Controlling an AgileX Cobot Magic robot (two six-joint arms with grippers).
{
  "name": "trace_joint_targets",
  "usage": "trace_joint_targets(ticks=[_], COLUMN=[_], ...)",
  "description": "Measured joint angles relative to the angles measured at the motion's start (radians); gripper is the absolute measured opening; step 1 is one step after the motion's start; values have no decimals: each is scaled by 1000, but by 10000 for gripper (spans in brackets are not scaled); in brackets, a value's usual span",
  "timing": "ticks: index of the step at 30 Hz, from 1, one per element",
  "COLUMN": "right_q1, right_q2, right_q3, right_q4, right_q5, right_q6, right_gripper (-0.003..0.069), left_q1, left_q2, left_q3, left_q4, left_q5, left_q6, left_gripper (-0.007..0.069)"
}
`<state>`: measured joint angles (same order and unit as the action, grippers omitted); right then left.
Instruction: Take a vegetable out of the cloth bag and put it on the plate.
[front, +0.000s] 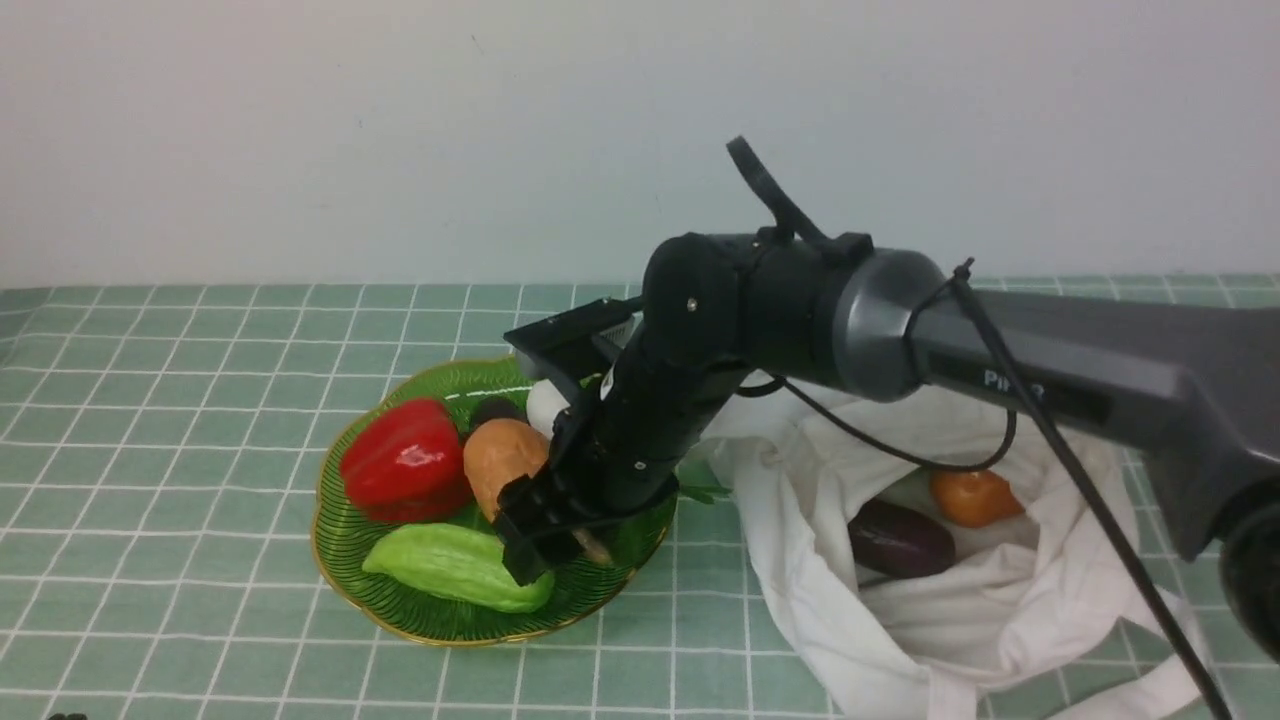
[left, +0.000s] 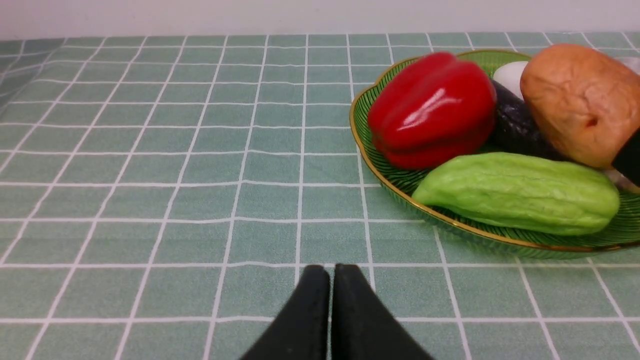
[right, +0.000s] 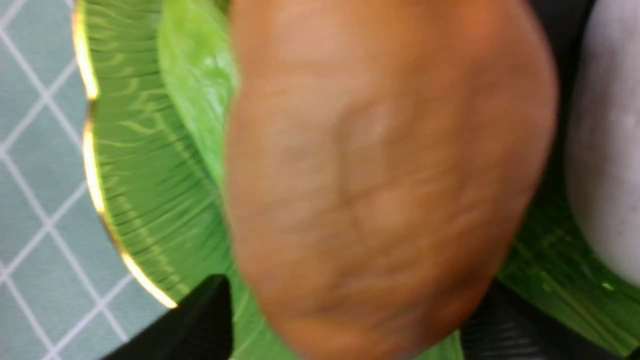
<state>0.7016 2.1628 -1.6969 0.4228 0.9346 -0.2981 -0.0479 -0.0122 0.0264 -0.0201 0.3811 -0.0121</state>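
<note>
Right now the right pincer (front: 553, 555) hangs low over the plate (front: 345, 545) with its fingers (right: 200, 325) spread wide, one on each flank of the potato (front: 500, 455). They have let go of it; whether they are still opening I cannot tell. The potato between the fingers looks to be down in the plate, so I judge the step in hand to be the release.

Just past the potato, on the side away from the pincer's wrist, lies the red pepper (front: 405, 460), touching it or very nearly. A pale green gourd (front: 455, 565) lies beside the finger nearer the front camera. Back toward the arm, a white item (front: 543, 405) and a dark one (front: 495, 410) are partly hidden.

To finish well, the jaws should part only enough to clear the potato, and then the pincer should rise straight up. Any sideways drag could roll the potato against the pepper or nudge the gourd toward the gold rim.

Well behind the pincer, under its arm, the cloth bag (front: 800, 520) slumps open on the tabletop (front: 150, 400) with an eggplant (front: 900, 540) and a small orange item (front: 972, 497) inside. Beyond the plate's far side from the right pincer, the left pincer (left: 330, 285) hangs empty well above the tabletop, its fingers pressed together
</note>
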Motion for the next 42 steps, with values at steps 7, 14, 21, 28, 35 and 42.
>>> trace_joint_targets(ticks=[7,14,21,28,35,42], right_q1=[-7,-50,-53,-54,-54,-54], right_q2=[-10,-45,-256,-638,-1259,-1757], right_q3=[-30,-295,-291,-65,454,1076], right_q4=[-28,-54,-124,-236,-341,-309], right_q5=[38,285,307,314,212,-337], right_q6=[49,130,215,218,242,254], right_gripper=[689,622,311,30,-13,-14], left_q1=[0,0,0,0,0,0], left_q2=[0,0,0,0,0,0], left_q3=[0,0,0,0,0,0], left_q4=[0,0,0,0,0,0], left_q5=[0,0,0,0,0,0], left_q6=[0,0,-1,-1,-1,-1], left_gripper=[-8,-8,-8,-8,-8,-8])
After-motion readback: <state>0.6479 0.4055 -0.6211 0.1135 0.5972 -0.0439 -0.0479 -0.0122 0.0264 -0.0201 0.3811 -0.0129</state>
